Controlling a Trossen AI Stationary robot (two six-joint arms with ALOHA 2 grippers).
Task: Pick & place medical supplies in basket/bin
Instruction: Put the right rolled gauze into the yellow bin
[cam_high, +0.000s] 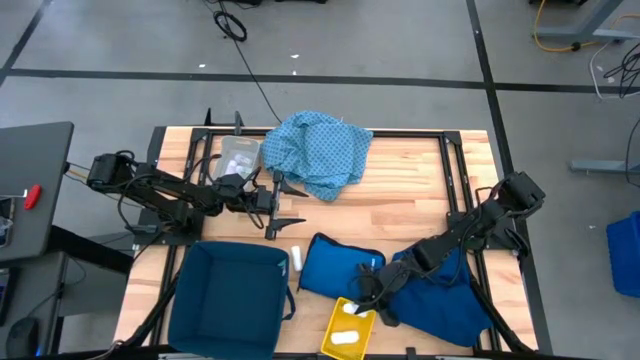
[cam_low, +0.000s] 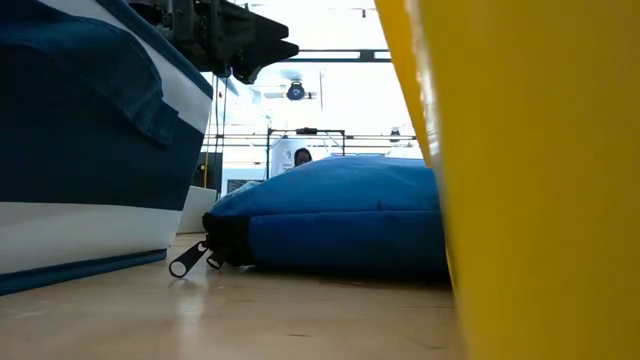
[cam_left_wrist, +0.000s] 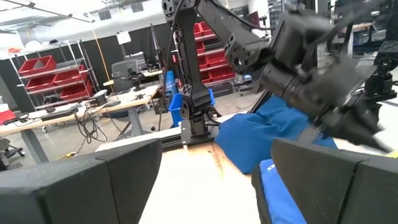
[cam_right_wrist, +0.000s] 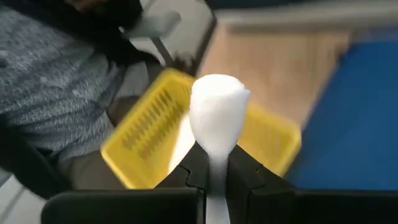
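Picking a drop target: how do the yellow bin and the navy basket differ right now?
The yellow bin is small, slatted plastic; the navy basket is larger, soft fabric. The bin already holds a white packet; the basket looks empty. The right gripper hangs by the bin with a white roll; nothing is over the basket. Both sit at the table's front edge.

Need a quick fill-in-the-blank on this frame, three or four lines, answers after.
1. The right tool is shut on a small ____ packet.
2. That packet hangs above the ____ bin.
3. The light-blue dotted cloth lies on the ____, not in any container.
4. The left tool, near the cloth, is ____ and holds nothing.

Missing words: white; yellow; table; open
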